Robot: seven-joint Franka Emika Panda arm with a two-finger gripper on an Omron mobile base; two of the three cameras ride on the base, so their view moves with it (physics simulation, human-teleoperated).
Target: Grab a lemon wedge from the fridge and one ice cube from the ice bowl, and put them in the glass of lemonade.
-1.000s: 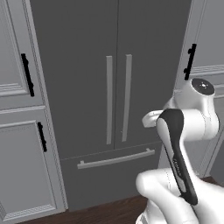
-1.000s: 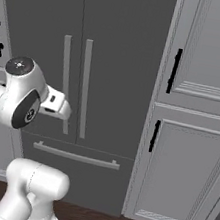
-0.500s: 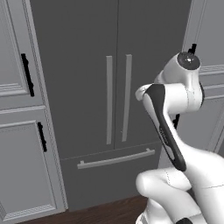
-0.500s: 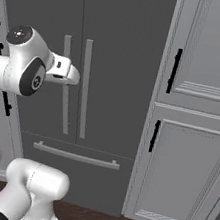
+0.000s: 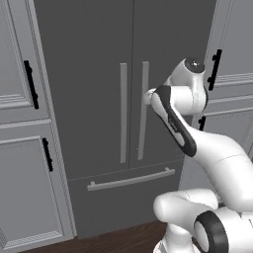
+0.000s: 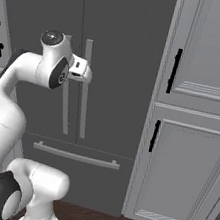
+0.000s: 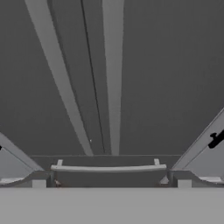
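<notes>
Fridge [image 5: 99, 74] dark grey, doors closed; gripper [image 6: 85, 71] apparently spread wide, empty, near handles.

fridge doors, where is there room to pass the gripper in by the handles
The fridge is shut. Its two vertical handles stand close either side of the centre seam, with only a narrow gap between them. Bare door face lies outward of each handle. The open gripper is at the right handle. Below, the drawer bar spans the drawer.
</notes>
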